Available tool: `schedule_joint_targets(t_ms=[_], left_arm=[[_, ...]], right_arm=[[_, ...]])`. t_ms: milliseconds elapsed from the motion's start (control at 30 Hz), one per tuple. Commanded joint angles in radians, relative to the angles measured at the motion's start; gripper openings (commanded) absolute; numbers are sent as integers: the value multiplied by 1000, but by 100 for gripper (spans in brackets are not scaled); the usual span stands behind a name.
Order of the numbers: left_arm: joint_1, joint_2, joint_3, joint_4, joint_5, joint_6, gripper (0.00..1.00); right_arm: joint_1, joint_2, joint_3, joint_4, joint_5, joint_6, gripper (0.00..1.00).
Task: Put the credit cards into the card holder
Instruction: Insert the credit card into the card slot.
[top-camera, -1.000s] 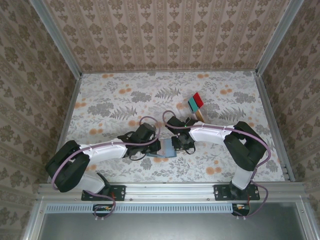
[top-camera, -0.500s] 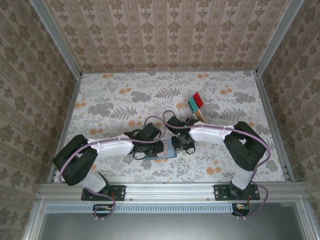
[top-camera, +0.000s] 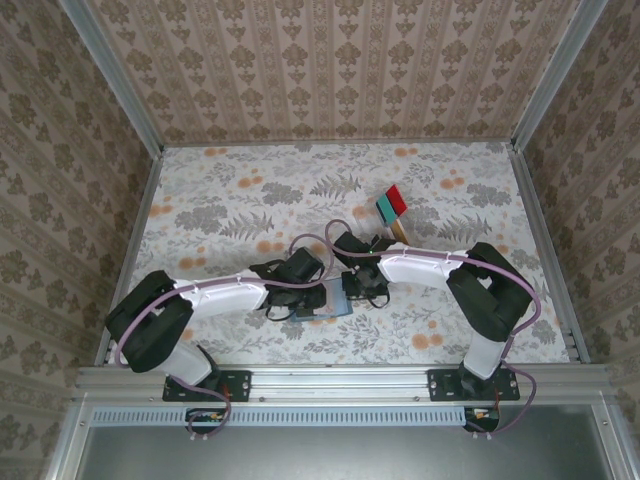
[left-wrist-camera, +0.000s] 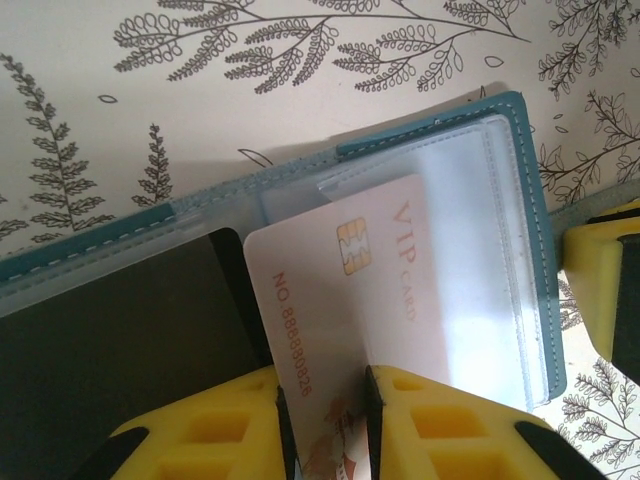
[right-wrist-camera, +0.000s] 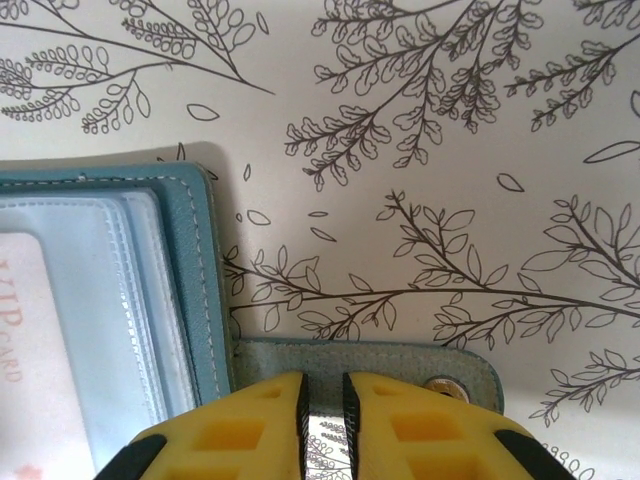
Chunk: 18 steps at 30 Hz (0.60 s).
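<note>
Both arms stretch forward and bend inward, elbows low, so that we see the two wrists nearly meet midway ahead of their bases. Left gripper (left-wrist-camera: 322, 395): yellow fingers narrowly parted with a credit card (left-wrist-camera: 345, 270) between them; we cannot tell whether they clamp it. Right gripper (right-wrist-camera: 324, 400): fingers almost together with a thin slit between, tips over the strap of the card holder (right-wrist-camera: 204, 270).

On the desk (top-camera: 230, 200), toward 6 o'clock from centre: card holder (top-camera: 325, 302), lying open. Partly tucked in one pocket: a credit card (left-wrist-camera: 345, 280), between the fingers of the left gripper (left-wrist-camera: 322, 420). At the holder's 3 o'clock, over its strap (right-wrist-camera: 370, 362): right gripper (right-wrist-camera: 322, 400). At 1 o'clock, well apart: more credit cards (top-camera: 392, 205).
</note>
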Motion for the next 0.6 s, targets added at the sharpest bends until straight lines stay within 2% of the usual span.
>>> schedule_joint_targets(t_ms=[0,167,300,567], left_arm=[[-15,28,14,-1,17,-36,27],[-12,14,-12,52,29,-103,29],[-10,-32,-54,105,24,-145,35],[-5,-103,-81,86,-16,-168,42]], right_arm=[[6,57,-54,92,-106,38,19],[6,39,-85,129,-123,75,18],[4,21,-106,147,-129,100,17],[-1,15,-124,171,-149,118,16]])
